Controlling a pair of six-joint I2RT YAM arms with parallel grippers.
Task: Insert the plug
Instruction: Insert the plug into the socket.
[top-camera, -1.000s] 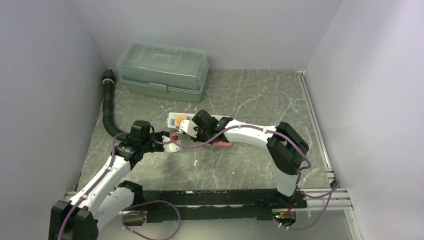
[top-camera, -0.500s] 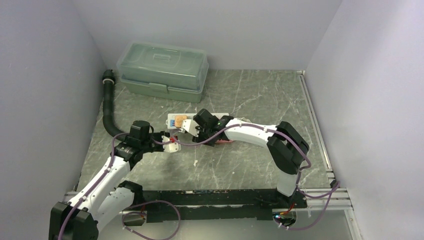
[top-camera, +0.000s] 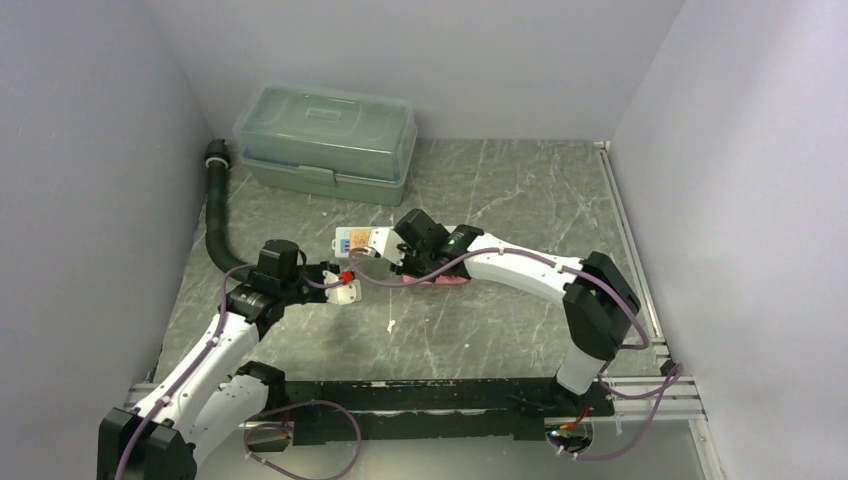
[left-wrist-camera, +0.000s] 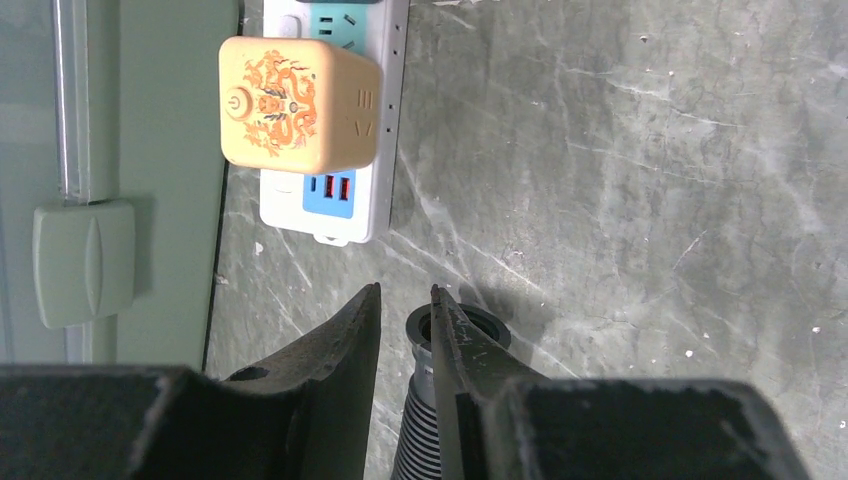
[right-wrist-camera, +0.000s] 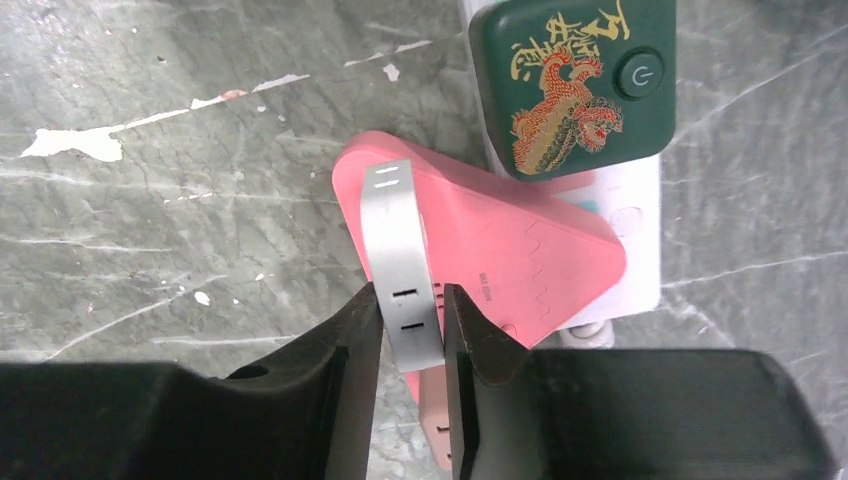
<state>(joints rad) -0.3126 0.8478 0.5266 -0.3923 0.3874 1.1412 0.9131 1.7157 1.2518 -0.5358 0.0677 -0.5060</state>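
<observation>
Right claw (right-wrist-camera: 405, 325) pinches grey band on pink flat plastic plug (right-wrist-camera: 500, 250), lying on white power strip (right-wrist-camera: 645, 260), mid desk. Left claw (left-wrist-camera: 405, 310) apart, empty. Looks like seating step; next likely: line up pins, push down.

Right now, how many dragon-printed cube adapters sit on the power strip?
2: an orange adapter by the USB ports, a dark green adapter beside the pink plug. The right arm may hide more.

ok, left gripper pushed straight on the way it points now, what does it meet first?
Probably the USB end of the white power strip, by the orange cube adapter; the line skims its edge, and height is unclear.
</observation>
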